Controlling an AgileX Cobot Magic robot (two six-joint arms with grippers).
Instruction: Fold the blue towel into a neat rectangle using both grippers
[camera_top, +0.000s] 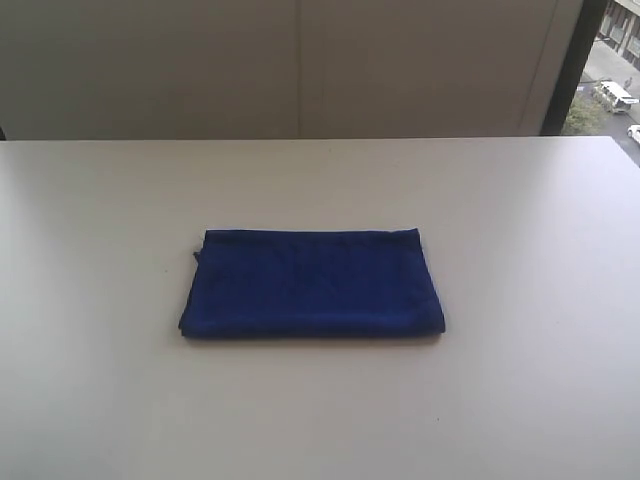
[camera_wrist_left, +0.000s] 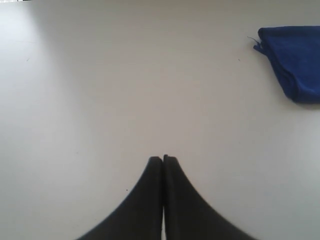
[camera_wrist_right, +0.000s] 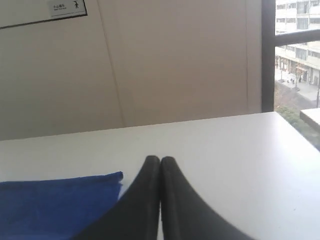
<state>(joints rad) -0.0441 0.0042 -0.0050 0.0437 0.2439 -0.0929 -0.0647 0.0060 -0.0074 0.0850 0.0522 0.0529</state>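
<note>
Blue towel (camera_top: 312, 283) lies flat mid-surface (camera_top: 520, 400), folded to a tidy rectangle, long side running across the ext. view. Edges look fairly straight, corners roughly square, and the near edge reads as a rounded fold w/ layers stacked on it.

My left gripper (camera_wrist_left: 163, 159): fingers pressed together, nothing between them, hanging over bare surface. The towel is well apart from it, just one end showing in its wrist view.

My right gripper (camera_wrist_right: 160, 160): same, closed tight & empty. A towel corner shows just beside it in its wrist view. It looks clear of the cloth, tho I can't be sure of height.

Neither arm shows in the ext. view.

Step, my read: folding looks done or v. nearly so, and this is the arms-clear, finish stage. Next move, if any, is only a check. If the layers aren't flush, I'd have to open one gripper, come in low at a corner, nip the top layer only & tug it square w/o dragging the whole stack. Otherwise nothing to grab.

Containers: none in view. No box, tray or bin, so no contents to report.
</note>
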